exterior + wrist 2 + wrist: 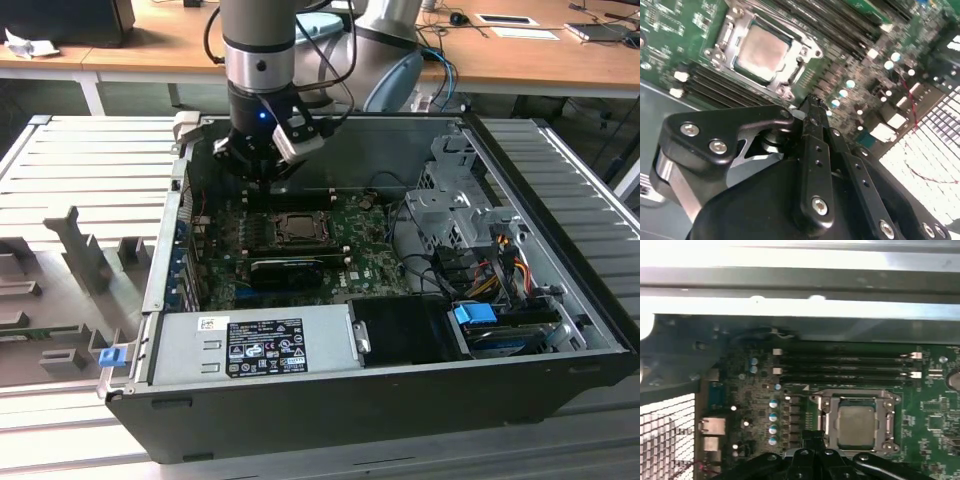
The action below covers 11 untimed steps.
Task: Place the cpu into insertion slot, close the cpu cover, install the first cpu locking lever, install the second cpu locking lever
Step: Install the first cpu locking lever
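Hovering gripper (812, 106), fingers together, empty, beside one cpu (761, 52) under one cpu cover (735, 20), memory slots (845, 367) flanking.

I count one cpu (856, 426), one cover (889, 421) framing it, one board (372, 262), one case (400, 400), one power supply (190, 345), one blue tab (110, 355) at the exterior view's lower left, and one pincer (812, 106), mine, with two fingers (815, 150).
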{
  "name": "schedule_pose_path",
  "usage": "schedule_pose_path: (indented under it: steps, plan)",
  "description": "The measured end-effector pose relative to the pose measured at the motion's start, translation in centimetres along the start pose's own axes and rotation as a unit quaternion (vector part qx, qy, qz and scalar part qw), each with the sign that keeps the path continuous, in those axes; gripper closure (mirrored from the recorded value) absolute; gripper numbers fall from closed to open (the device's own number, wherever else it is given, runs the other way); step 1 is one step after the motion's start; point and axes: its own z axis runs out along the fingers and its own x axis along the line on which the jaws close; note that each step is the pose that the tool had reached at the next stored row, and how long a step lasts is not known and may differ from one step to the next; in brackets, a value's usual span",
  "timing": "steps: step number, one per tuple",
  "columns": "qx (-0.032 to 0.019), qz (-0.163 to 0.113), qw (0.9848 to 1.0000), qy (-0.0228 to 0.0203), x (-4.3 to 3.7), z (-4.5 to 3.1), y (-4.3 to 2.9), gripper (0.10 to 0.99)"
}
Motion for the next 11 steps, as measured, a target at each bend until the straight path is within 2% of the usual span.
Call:
schedule_pose_path:
  steps: [3,5,11]
  plan:
    - [-0.0002,0.0,1.0,-0.0004,0.83,0.09,0.02,0.98]
    - [-0.001,0.0,1.0,-0.0009,1.75,0.29,0.1,0.98]
    - [-0.0015,0.0,1.0,-0.0008,2.18,0.6,0.99,0.98]
